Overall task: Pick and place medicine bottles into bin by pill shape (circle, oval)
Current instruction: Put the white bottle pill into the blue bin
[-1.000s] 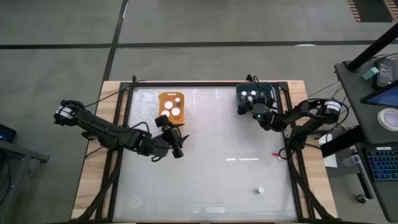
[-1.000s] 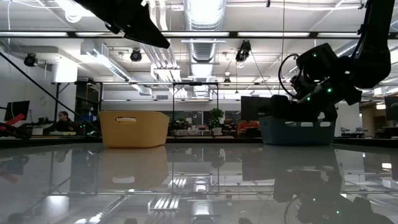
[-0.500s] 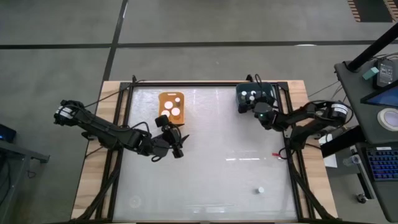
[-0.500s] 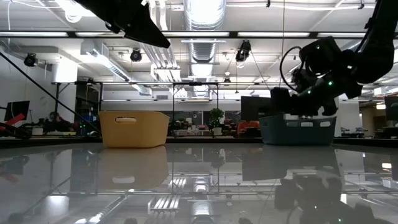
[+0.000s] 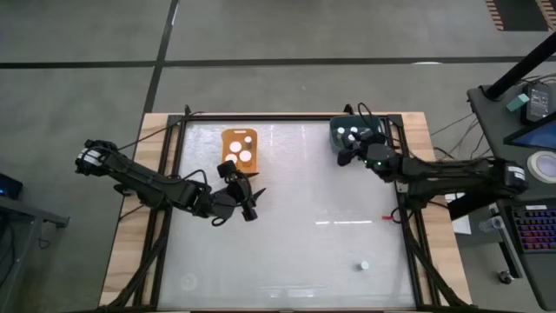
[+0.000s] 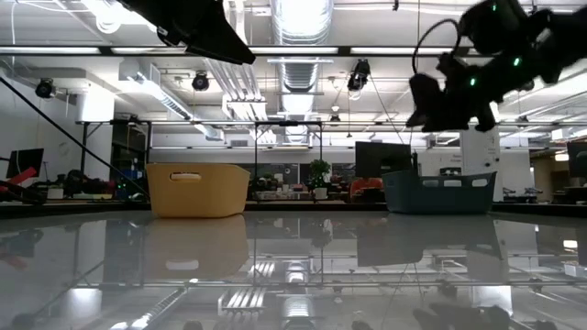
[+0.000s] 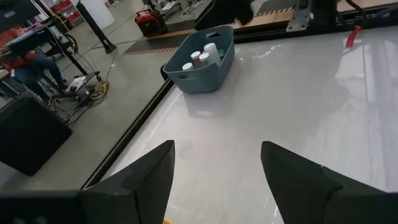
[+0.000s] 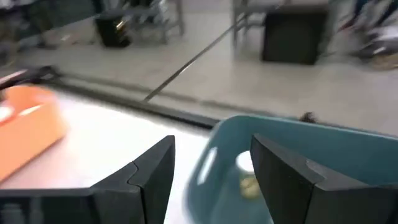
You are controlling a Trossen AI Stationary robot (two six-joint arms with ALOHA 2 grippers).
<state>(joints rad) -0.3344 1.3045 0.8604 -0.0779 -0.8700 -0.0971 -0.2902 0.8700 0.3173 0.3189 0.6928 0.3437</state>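
The right jaws [image 5: 350, 156], spread and empty, hang over the near rim of the smooth teal plastic bin [image 5: 335, 139], where four white-capped medicine bottles [image 7: 200, 57] stand just ahead of them. The left jaws [image 5: 251, 205], spread too, hover above the glossy surface [image 5: 304, 243], the orange bin [image 5: 228, 156] with three more caps close by. One lone bottle [image 5: 364, 265] stands well apart from both.

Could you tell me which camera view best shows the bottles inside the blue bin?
The left wrist view: four white-capped bottles stand clearly in the blue bin. The high view shows only caps beside the right gripper; the low view hides them behind the wall; the right wrist view glimpses one.
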